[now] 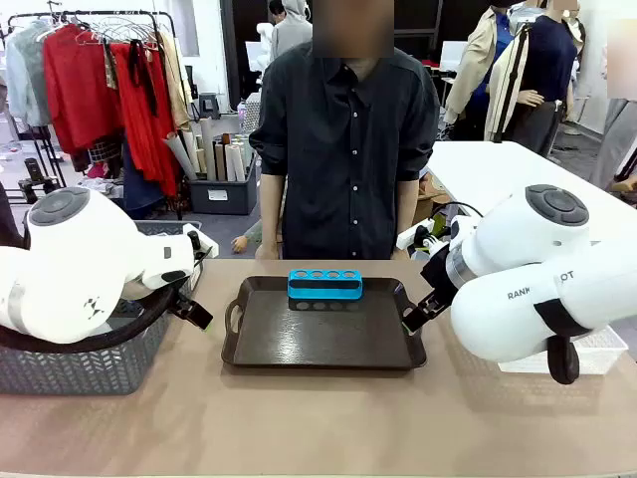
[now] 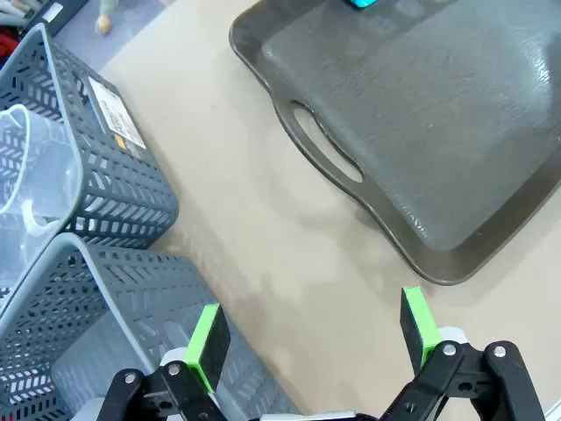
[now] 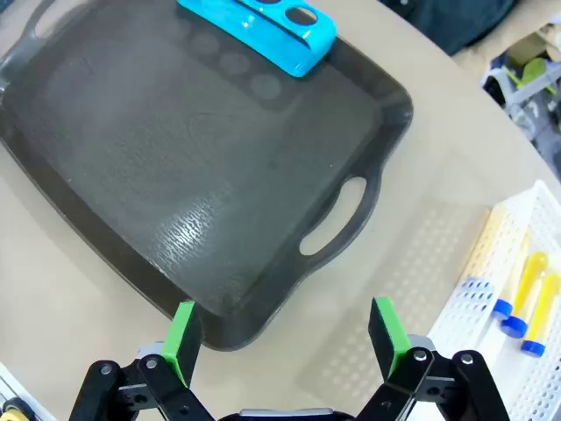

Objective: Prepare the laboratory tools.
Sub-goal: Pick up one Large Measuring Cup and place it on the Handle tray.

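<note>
The small blue holed rack (image 1: pixel 325 285) stands empty at the far side of the dark brown tray (image 1: pixel 323 344); it is also the blue rack (image 3: pixel 263 22) in the right wrist view. Blue-capped tubes of yellow liquid (image 3: pixel 519 294) lie in a white basket (image 3: pixel 491 351) right of the tray. A clear handled beaker (image 2: pixel 31 175) sits in a grey basket (image 2: pixel 114 184) left of the tray. My left gripper (image 2: pixel 311 338) hangs open above the table by the tray's left handle. My right gripper (image 3: pixel 285 338) is open over the tray's right handle corner. The flask is hidden.
A person in a dark shirt (image 1: pixel 343 129) stands at the far side of the table. A second grey basket (image 2: pixel 131 333) sits just under my left gripper. The white basket (image 1: pixel 587 354) lies under my right arm. Bare tabletop (image 1: pixel 318 428) runs along the front.
</note>
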Controlling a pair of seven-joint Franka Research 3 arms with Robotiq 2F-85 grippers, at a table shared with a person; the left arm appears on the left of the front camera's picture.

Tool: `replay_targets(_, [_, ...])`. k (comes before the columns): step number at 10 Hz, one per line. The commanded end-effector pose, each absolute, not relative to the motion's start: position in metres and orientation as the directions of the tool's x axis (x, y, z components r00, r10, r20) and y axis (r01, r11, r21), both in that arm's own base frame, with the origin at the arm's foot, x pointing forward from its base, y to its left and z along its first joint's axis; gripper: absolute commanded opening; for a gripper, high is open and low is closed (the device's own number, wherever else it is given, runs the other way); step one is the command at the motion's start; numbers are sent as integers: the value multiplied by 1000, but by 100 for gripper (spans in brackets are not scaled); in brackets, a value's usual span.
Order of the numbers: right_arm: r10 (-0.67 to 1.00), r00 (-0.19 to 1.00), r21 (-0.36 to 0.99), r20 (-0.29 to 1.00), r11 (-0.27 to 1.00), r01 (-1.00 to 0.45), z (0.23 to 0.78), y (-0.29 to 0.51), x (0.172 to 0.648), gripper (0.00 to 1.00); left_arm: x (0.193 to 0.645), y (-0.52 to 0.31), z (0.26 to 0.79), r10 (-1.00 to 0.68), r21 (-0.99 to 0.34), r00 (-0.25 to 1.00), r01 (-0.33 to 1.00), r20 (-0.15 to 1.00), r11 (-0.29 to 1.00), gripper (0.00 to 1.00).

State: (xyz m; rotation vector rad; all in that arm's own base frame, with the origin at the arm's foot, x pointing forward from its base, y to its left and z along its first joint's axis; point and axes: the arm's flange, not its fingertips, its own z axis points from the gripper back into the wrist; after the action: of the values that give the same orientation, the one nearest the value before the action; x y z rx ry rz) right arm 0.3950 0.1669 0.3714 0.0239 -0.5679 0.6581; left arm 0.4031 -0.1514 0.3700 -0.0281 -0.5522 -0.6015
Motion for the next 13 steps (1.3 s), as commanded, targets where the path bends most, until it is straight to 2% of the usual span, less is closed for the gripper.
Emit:
replay_targets(1, [572, 645, -154, 506, 796, -585, 371, 167, 395, 100, 403, -151, 370, -529, 132, 685, 544, 501, 829, 100])
replay_targets(13, [572, 645, -154, 506, 796, -585, 371, 167, 395, 100, 403, -151, 370, -529, 132, 685, 544, 501, 829, 100])
